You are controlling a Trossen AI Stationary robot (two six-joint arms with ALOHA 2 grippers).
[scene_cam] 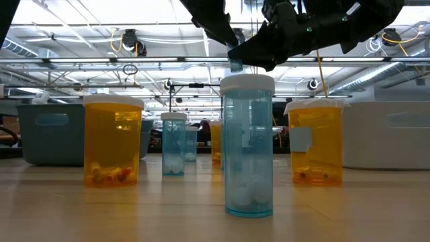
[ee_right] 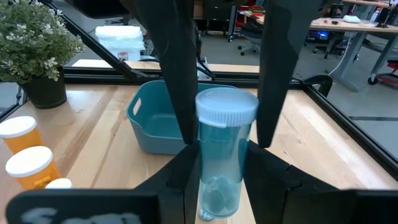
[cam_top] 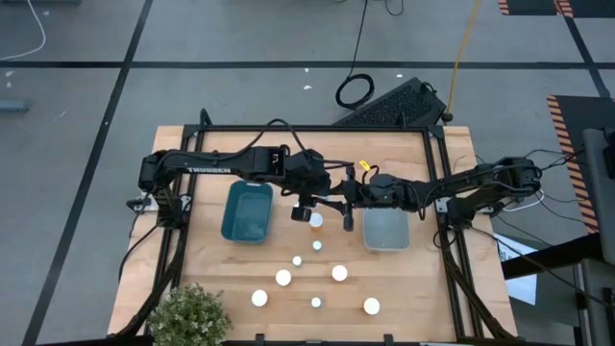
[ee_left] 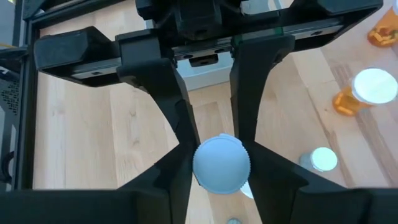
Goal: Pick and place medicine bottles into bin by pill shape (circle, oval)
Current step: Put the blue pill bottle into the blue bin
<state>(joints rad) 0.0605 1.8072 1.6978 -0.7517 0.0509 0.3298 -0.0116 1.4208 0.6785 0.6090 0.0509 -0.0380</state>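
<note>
Straddling blue bottle (ee_right: 224, 155) | right hand (ee_right: 224, 134) fingers either side, upright

Between the right gripper's (ee_right: 221, 134) matt black fingers, a clear glossy blue plastic bottle (ee_right: 222, 155) with ribbed white cap; beyond, a smooth teal plastic bin (ee_right: 149, 127) on pale grained wood table (ee_right: 99, 134).

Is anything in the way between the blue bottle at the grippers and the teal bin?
A small capped bottle. The blue bottle sits between the left gripper and right gripper; the small one stands on the table before the teal bin.
</note>
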